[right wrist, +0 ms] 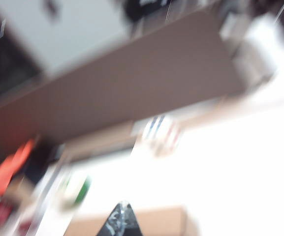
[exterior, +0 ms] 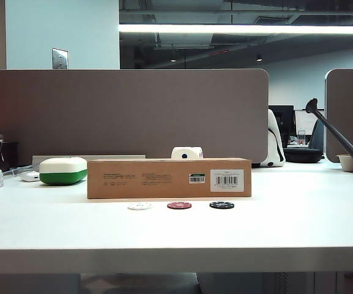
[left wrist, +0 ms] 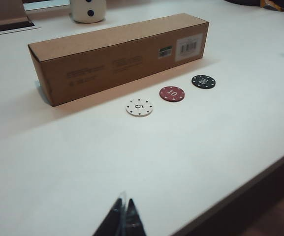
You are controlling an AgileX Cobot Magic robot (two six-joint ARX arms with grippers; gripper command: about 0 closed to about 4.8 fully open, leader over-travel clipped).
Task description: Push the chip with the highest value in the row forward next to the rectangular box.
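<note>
Black chip (left wrist: 203,81) lies just before the box (left wrist: 117,56), at its barcode end, last in the row (left wrist: 171,94). Left gripper (left wrist: 123,219), tips together, hovers well back; right gripper (right wrist: 121,222) blurred, jaws shut.

Exterior view: low, level with the counter (exterior: 298,226), facing the rectangular box (exterior: 169,178) front-on.
Left wrist view: above, angled down, nearer; shares the box.
Right wrist view: blurred, tilted.

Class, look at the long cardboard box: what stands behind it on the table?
Behind the cardboard box stands a white object with a dark dot; only its top clears the box in the exterior view. Its base and the table directly behind the box are hidden.
</note>
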